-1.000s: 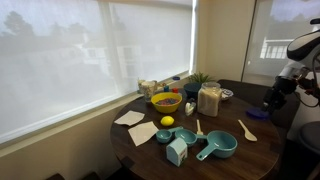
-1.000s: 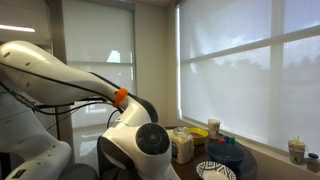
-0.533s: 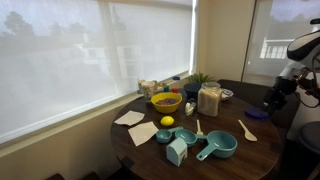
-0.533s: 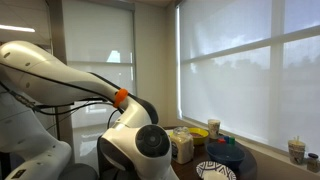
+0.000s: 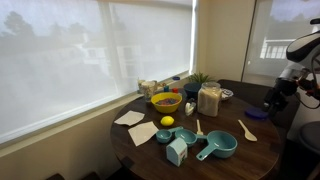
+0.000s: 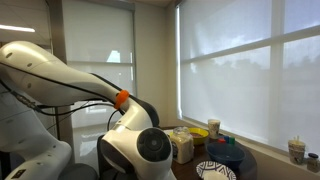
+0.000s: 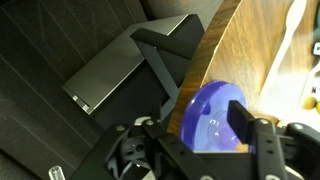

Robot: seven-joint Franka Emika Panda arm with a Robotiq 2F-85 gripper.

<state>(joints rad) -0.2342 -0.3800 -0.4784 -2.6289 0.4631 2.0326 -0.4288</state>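
Observation:
My gripper (image 5: 271, 102) hangs at the far edge of a round dark wooden table (image 5: 250, 160) in an exterior view. In the wrist view the gripper (image 7: 196, 132) is open, its fingers (image 7: 241, 122) standing either side of a round translucent blue disc (image 7: 208, 112) that lies flat at the table's edge. The disc is not gripped. It shows as a small blue patch (image 5: 257, 113) just below the gripper in an exterior view. In an exterior view the robot's white arm (image 6: 60, 70) fills the foreground and hides the gripper.
On the table stand a yellow bowl (image 5: 166, 101), a lemon (image 5: 167, 121), a clear jar (image 5: 209, 99), teal measuring cups (image 5: 217, 146), a teal carton (image 5: 177, 151), a wooden spatula (image 5: 246, 129) and napkins (image 5: 129, 118). A dark panel (image 7: 130, 65) lies beyond the table edge.

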